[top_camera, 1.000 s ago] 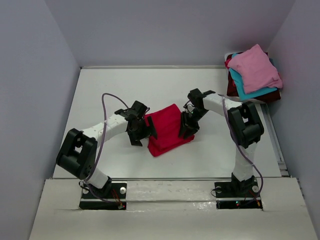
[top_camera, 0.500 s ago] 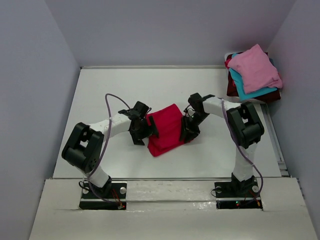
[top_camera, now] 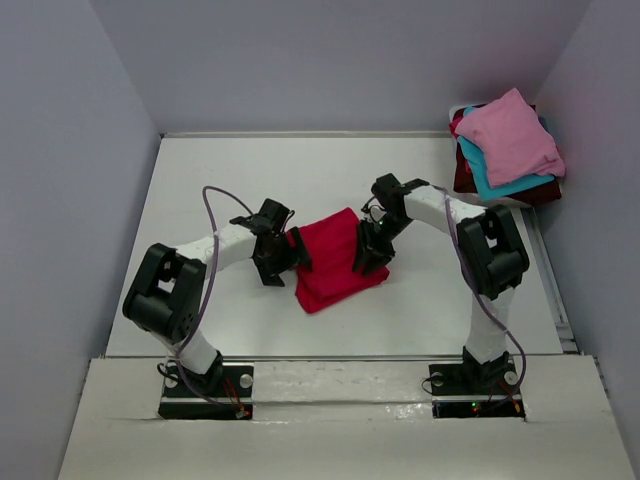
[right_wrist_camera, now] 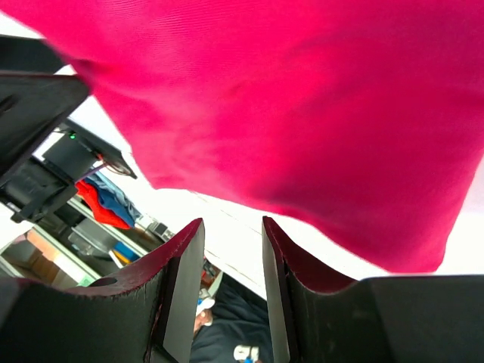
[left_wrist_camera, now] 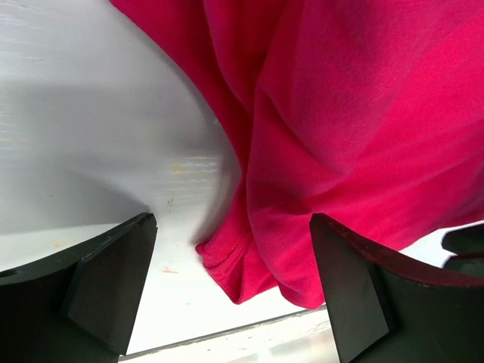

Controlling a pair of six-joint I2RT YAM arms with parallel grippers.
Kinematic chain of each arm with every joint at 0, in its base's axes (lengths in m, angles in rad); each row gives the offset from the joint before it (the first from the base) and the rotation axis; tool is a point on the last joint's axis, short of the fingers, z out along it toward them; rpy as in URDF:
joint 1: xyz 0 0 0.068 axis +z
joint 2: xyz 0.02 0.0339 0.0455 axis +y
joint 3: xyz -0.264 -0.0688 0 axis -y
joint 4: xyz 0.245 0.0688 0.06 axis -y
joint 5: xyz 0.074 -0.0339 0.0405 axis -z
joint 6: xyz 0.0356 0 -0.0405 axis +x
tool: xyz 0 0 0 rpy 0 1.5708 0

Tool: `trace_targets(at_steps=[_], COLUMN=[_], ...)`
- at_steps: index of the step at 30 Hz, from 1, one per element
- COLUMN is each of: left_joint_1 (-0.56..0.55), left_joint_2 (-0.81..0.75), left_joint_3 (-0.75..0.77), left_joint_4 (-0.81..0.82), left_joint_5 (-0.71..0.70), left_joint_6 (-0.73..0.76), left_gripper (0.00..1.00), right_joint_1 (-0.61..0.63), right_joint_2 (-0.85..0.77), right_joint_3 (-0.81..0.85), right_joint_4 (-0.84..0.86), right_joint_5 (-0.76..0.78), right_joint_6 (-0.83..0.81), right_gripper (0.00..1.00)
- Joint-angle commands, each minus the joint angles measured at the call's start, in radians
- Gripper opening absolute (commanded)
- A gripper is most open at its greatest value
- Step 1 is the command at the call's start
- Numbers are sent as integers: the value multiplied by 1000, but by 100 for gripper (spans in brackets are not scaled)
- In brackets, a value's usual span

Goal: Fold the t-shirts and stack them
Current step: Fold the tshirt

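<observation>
Your red t-shirt (top_camera: 335,258) was lying on the white table (top_camera: 230,180), folded into a chunky, soft rectangle with rumpled layers and a stitched hem poking out at one corner. Your left gripper (left_wrist_camera: 231,283) sat right at the shirt's left edge with its jaws spread wide. That hem corner lay between them, but nothing was pinched. Your right gripper (right_wrist_camera: 231,291) was up against the shirt's right edge, jaws only a narrow gap apart, and the gap looked empty, with the cloth just past the tips. So both black grippers boxed the shirt in from either side. Well off to the shirt's far right, a stack of shirts sat with the pink shirt (top_camera: 510,135) on top, the teal shirt (top_camera: 490,180) under it, and the maroon shirt (top_camera: 465,175) at the bottom.
</observation>
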Motion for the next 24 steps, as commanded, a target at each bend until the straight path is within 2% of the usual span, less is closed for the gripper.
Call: trace_targets(at_steps=[1,4,10,17,24], left_joint_1=[14,23,23,23,23], left_joint_2=[-12,-15,-18,-36,-56], left_joint_3=[7,-14,-44,-86,-100], left_joint_4=[16,38,85,156,185], left_joint_5=[13,33,65,113,134], left_joint_6=[22,19,10,-7,-5], left_gripper=[95,95,95,95,95], right_joint_1=[8,8,8,8,8], right_joint_2=[-76,-95,-84,-67,-3], right_joint_3=[76,107,117,84,48], right_joint_4=[-63,-80,-79,-5,68], right_joint_5=[1,6,127,410,441], right_joint_6=[-3,-6,-29,-11,-5], right_gripper=[42,42,42,42,42])
